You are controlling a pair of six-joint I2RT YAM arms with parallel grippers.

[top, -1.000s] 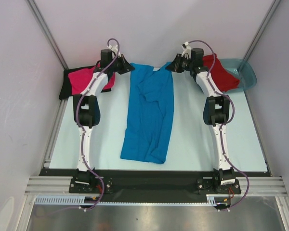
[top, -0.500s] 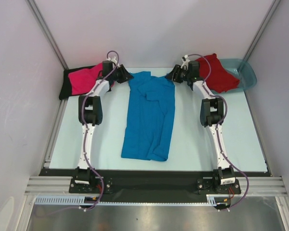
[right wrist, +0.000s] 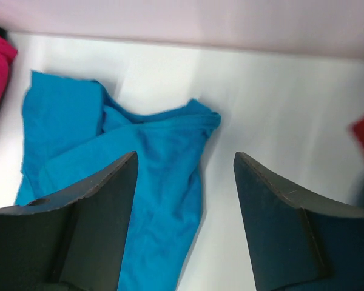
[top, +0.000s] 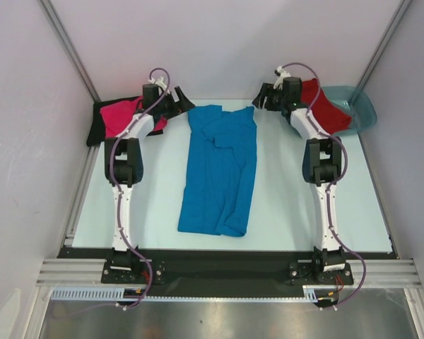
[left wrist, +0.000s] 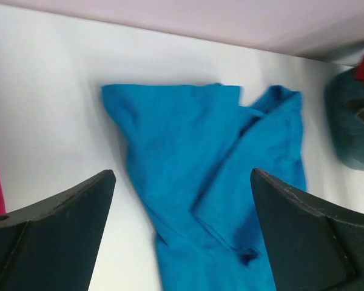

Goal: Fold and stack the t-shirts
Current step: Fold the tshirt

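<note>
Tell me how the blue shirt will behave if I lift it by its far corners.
Likely floppy: the blue t-shirt lies wrinkled, with soft folds at its far end. Lifted there, it would probably sag and drag over the table.

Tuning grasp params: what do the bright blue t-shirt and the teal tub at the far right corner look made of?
The bright blue t-shirt looks like soft matte cloth, probably knit cotton or a blend: it lies limp, with creases and folded-over edges. The teal tub looks like rigid, slightly glossy plastic, apparently translucent: it has a smooth moulded rim and a see-through tint.
</note>
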